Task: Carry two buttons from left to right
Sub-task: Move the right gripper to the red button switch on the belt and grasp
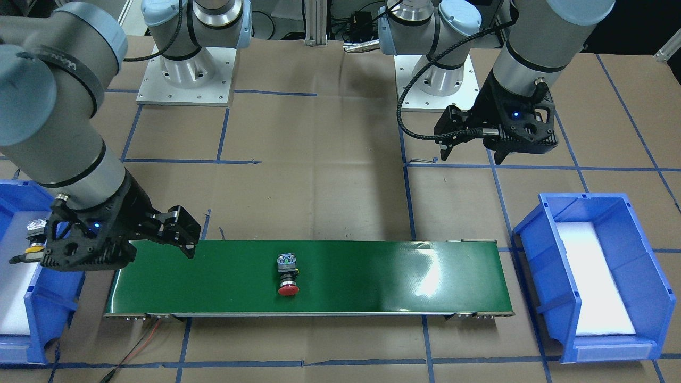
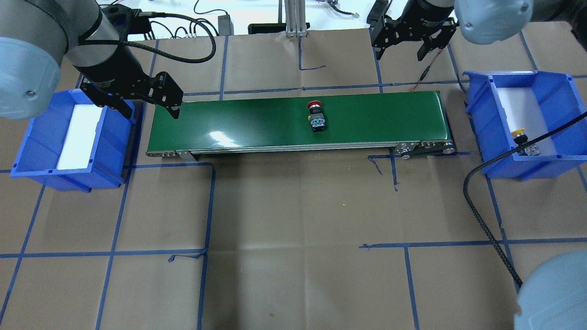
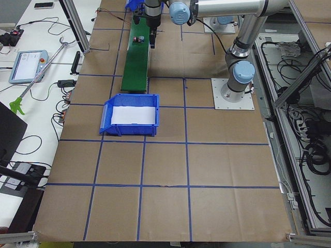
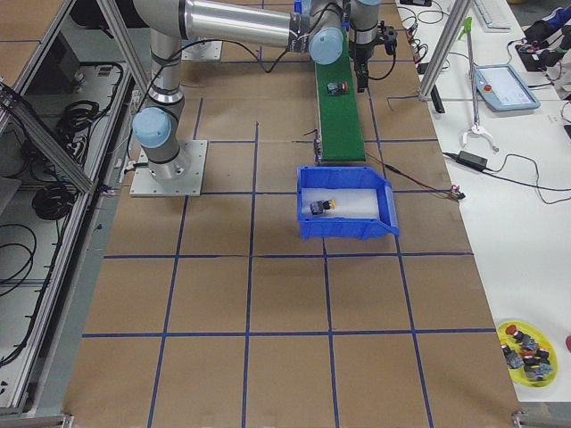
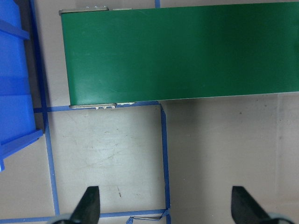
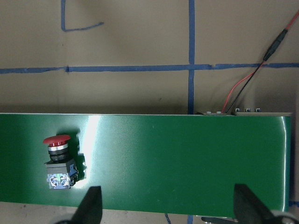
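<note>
Right claw (image 6: 166, 205) spread, empty, hanging by the belt (image 6: 187, 158) near its right end; probably waiting for the red button (image 6: 57, 158), which lies mid-belt. Yellow button (image 2: 517, 133) already in right bin (image 2: 479, 110). Left claw (image 5: 163, 205) spread, empty, beside left bin (image 5: 16, 84).

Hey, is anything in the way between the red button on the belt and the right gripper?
Nothing visible. The green belt is bare between the red button and its right end, near which the open right gripper hovers. The right bin beyond holds only the yellow button.
</note>
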{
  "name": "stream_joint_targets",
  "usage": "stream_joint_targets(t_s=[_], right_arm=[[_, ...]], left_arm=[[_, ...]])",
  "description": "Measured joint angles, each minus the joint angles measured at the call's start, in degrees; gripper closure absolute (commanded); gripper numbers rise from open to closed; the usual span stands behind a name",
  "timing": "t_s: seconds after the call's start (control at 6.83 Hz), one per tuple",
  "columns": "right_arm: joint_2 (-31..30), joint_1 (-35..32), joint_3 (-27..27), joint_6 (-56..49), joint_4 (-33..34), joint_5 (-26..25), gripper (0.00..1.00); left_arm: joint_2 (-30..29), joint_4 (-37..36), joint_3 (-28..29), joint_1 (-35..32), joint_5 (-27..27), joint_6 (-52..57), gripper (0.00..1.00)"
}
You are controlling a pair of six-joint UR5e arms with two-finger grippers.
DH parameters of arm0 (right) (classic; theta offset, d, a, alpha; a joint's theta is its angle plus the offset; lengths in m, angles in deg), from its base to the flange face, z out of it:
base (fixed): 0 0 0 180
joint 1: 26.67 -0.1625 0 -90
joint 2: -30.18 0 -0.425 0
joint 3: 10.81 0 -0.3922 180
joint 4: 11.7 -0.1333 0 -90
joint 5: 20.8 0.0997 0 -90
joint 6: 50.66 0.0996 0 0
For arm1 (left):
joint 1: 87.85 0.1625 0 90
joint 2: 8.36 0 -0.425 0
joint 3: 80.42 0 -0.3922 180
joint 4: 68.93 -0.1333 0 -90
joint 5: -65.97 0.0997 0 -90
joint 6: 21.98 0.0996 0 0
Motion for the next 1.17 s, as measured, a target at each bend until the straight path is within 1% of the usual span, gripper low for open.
stream_joint_targets(t_s=[0.29, 0.73, 1.17], right_arm=[[1.52, -0.51, 1.02, 1.28, 0.07, 0.09, 0.00], [1.95, -0.80, 2.76, 2.52, 0.35, 0.12, 0.00], [2.93, -3.51, 4.59, 5.27, 1.29, 0.19, 0.00]], left_arm=[[0.18, 0.03, -0.02, 0.00, 0.08, -0.02, 0.01], [0.32, 0.89, -0.06, 0.00, 0.09, -0.29, 0.01], [0.48, 1.31, -0.07, 0.00, 0.09, -0.35, 0.01]])
